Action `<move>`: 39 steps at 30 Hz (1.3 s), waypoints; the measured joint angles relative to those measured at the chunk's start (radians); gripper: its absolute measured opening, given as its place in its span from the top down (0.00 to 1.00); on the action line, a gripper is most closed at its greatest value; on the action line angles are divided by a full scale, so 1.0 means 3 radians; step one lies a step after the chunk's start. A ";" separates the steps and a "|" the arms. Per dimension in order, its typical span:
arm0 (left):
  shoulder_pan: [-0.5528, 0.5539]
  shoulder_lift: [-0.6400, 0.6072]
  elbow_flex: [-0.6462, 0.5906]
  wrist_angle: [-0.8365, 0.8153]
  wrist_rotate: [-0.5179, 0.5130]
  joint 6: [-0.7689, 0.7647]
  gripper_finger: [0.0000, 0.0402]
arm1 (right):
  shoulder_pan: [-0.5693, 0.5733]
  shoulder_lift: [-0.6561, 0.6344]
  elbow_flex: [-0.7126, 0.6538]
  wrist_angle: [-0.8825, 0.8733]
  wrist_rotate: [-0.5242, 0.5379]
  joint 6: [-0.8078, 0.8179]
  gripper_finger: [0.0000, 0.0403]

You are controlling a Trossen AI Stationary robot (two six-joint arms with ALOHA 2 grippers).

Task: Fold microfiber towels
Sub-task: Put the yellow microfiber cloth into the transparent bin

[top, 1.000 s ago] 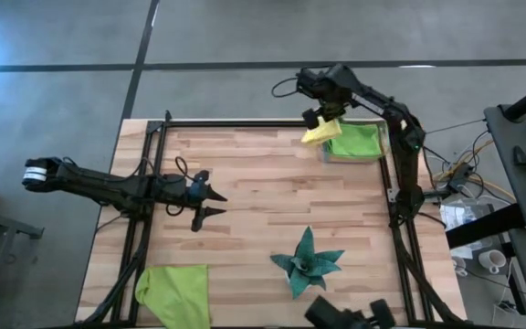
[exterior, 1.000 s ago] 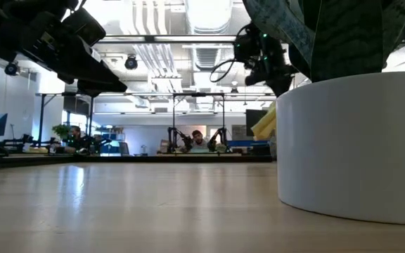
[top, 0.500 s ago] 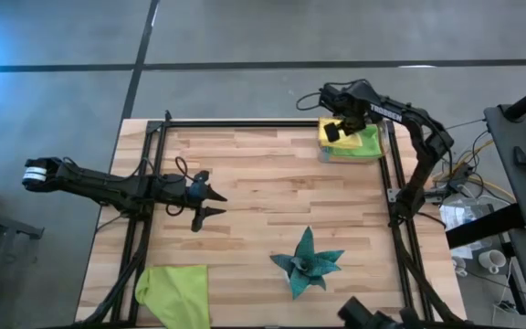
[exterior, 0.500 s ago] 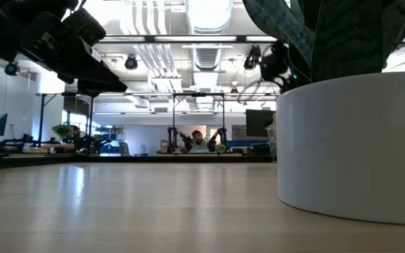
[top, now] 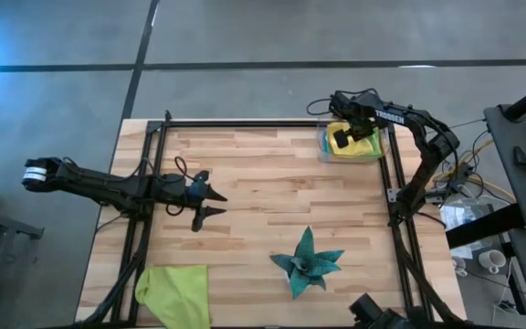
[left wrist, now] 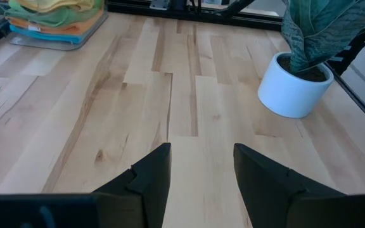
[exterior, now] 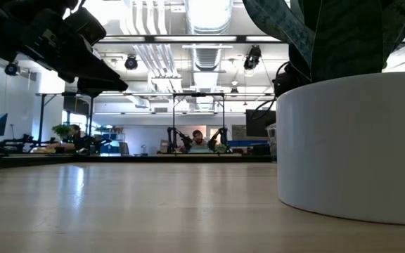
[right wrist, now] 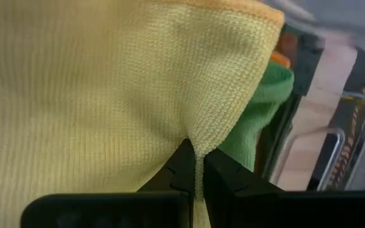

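Observation:
A yellow towel (top: 362, 146) lies atop a stack in a clear tray (top: 322, 155) at the table's far right, with a green towel (right wrist: 265, 120) and an orange one (right wrist: 282, 60) under it. My right gripper (top: 341, 139) is shut on the yellow towel from above. A lime green towel (top: 173, 292) lies flat at the near left corner. My left gripper (top: 210, 203) hovers open over the table's left middle, nothing between its fingers (left wrist: 201, 171). My right gripper pinches a small pucker of the yellow towel (right wrist: 192, 136) between its two fingertips, coming steeply from above. The cloth gathers into a crease toward the fingers. How many layers are caught, I cannot tell. The towel spreads over the green towel in the tray.
A dark teal spiky plant in a white pot (top: 310, 260) stands near the front edge, right of the middle; it fills the low view's right side (exterior: 350, 140). A black frame (top: 245, 122) runs along the table's edges. Bare wood lies between both arms.
My right gripper has come down and toward the table's right edge, staying shut on the yellow towel. The towel, which hung below the fingers just left of the tray, now lies spread over the green towel in the tray.

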 joint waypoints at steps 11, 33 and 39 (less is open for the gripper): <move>0.0000 0.0000 0.0003 0.0008 0.0000 0.0001 0.61 | -0.0055 -0.0026 0.0015 -0.0531 0.0124 0.0166 0.79; -0.0001 0.0001 0.0004 0.0037 0.0000 0.0003 0.61 | -0.0143 -0.0616 -0.0245 0.0128 -0.0357 0.0210 0.67; -0.0001 0.0002 0.0008 0.0055 0.0000 0.0001 0.61 | -0.0229 -0.0503 -0.0323 0.0679 -0.0107 0.0234 0.66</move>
